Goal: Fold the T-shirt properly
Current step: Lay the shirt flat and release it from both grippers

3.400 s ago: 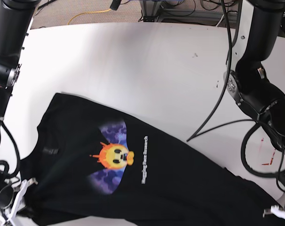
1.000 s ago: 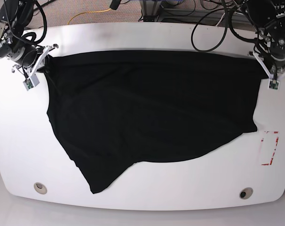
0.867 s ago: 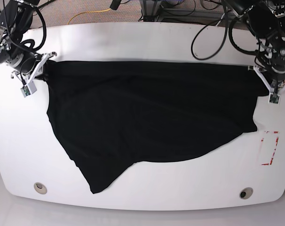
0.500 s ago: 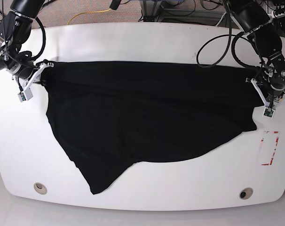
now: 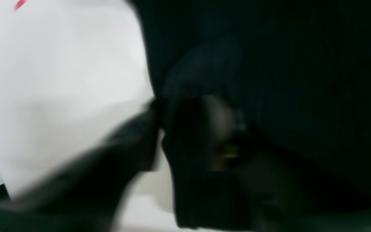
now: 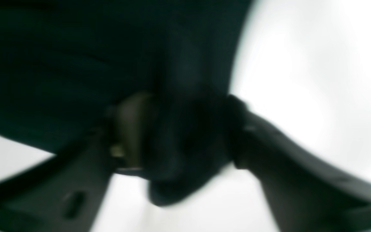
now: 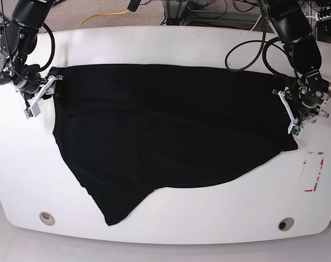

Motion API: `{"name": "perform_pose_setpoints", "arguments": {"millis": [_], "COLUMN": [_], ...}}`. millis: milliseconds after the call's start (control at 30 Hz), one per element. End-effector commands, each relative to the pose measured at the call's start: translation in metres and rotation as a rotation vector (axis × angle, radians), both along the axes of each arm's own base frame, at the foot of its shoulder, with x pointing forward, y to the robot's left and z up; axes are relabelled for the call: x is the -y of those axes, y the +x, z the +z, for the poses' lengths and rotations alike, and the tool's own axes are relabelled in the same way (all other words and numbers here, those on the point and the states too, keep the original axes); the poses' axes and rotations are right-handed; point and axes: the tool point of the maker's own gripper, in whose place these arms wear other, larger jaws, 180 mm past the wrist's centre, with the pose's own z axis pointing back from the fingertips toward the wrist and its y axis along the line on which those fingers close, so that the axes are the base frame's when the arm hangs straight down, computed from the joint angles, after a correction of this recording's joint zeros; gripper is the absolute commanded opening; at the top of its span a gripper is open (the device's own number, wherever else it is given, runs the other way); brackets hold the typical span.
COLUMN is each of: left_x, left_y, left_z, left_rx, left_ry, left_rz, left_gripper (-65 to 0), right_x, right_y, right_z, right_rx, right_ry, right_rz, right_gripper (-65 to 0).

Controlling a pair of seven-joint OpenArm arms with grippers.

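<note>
The black T-shirt (image 7: 165,131) lies spread across the white table, with no print showing. Its far edge runs between my two grippers and one corner trails toward the front left. My left gripper (image 7: 292,114) is at the shirt's right edge. In the left wrist view its jaws (image 5: 185,129) stand apart, with a fold of the T-shirt (image 5: 301,80) loose between them. My right gripper (image 7: 42,94) is at the far left corner. In the right wrist view it (image 6: 185,129) is also open, and a bunch of the T-shirt (image 6: 60,64) hangs between the fingers. Both wrist views are blurred.
The white table (image 7: 165,43) has a red marking (image 7: 312,172) near its right edge and two round holes (image 7: 46,217) (image 7: 285,224) along the front. Black cables hang over the back right, and a yellow cable (image 7: 102,16) lies on the floor beyond.
Both grippers went toward the back of the table, bringing the shirt's far edge down with them. Their jaws, shut on the cloth before, now stand apart.
</note>
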Motion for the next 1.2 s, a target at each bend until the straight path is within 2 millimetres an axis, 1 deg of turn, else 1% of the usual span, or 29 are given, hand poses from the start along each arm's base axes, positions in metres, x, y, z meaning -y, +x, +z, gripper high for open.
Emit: {"name": "perform_pose_setpoints", "arguments": {"millis": [0,67,167,200,233,267,333,400,467,567,667,700,800,900,967,1033,1100,1167], "left_x": [-0.014,-0.017,-0.022,-0.027,-0.037,-0.041,-0.039,-0.035,-0.03,-0.023,-0.017,-0.011,-0.003,0.0,0.001,0.001,0.002,0.005], "left_y": [0.009,0.016,0.016,0.016,0.015,0.015,0.016,0.005,-0.006,-0.018,-0.025,-0.025,-0.029,-0.037,-0.038,-0.04,-0.042,-0.048], "left_z": [0.01,0.019,0.022,0.027,0.038,0.044,0.054,0.05,0.047,0.043,0.035,0.032,0.026,0.019,0.017,0.014,0.012,0.002], "left_rx": [0.028,0.048,0.055,0.066,0.088,0.103,0.132,0.127,0.124,0.118,0.102,0.102,0.099,0.078,0.073,0.066,0.058,0.036], "left_ry": [0.02,0.029,0.033,0.043,0.062,0.074,0.08,0.074,0.063,0.047,0.028,0.007,-0.018,-0.021,-0.026,-0.029,-0.031,-0.05], "left_rz": [0.009,0.011,0.021,0.032,0.049,0.055,0.047,0.036,0.022,0.004,-0.006,-0.005,0.001,-0.004,-0.005,-0.004,-0.003,0.003], "left_gripper": [-22.6,-17.6,-17.4,-17.4,-17.4,-17.4,-17.4,-17.4,-17.4,-17.4,-17.4,-17.4,-17.4,-17.4,-17.4,-17.4,-17.4,-17.4], "right_x": [0.02,0.028,0.037,0.039,0.035,0.033,0.03,0.028,0.022,0.011,0.01,0.01,0.009,0.008,0.009,0.012,0.017,0.018], "right_y": [0.013,0.01,-0.003,-0.007,-0.01,-0.011,-0.017,-0.031,-0.039,-0.044,-0.043,-0.042,-0.041,-0.035,-0.035,-0.039,-0.039,-0.039], "right_z": [0.029,0.037,0.048,0.051,0.051,0.052,0.053,0.051,0.051,0.048,0.047,0.047,0.048,0.051,0.05,0.042,0.035,0.019], "right_rx": [0.085,0.101,0.113,0.115,0.12,0.126,0.122,0.103,0.108,0.108,0.109,0.11,0.11,0.124,0.12,0.091,0.067,0.026], "right_ry": [-0.066,-0.097,-0.145,-0.156,-0.152,-0.149,-0.155,-0.159,-0.159,-0.146,-0.139,-0.14,-0.143,-0.141,-0.146,-0.156,-0.162,-0.143], "right_rz": [-0.02,-0.034,-0.046,-0.051,-0.059,-0.067,-0.079,-0.099,-0.107,-0.104,-0.106,-0.104,-0.095,-0.092,-0.094,-0.106,-0.124,-0.153], "right_gripper": [-21.6,-20.1,-20.6,-20.6,-20.6,-20.6,-20.6,-20.6,-20.6,-20.6,-20.6,-20.6,-20.6,-20.6,-20.6,-20.6,-20.6,-20.6]}}
